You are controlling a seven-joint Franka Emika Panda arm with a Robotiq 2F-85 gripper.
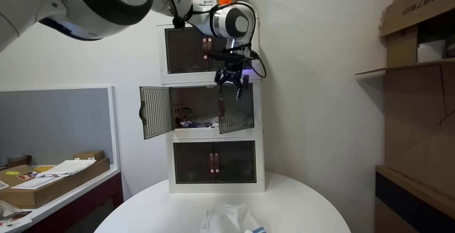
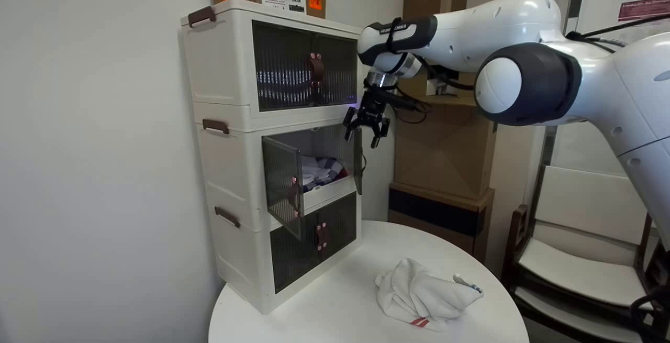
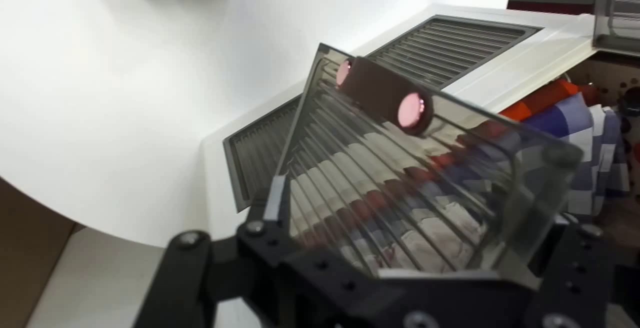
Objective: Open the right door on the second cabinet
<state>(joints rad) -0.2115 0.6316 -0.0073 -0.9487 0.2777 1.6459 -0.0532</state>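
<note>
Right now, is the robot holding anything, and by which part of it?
Nothing is held: the end effector is open, not closed on the right door or its handle.

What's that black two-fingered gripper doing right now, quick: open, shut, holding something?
The black two-fingered gripper: open, jaws spread apart, not closed on anything.

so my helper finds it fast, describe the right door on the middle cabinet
A stack of three white two-door cabinets stands on the round white table. Facing its middle cabinet, look for the right door, a ribbed see-through pane hinged at the right. Unlike the left door, swung out wide, it stands only partly open.
</note>
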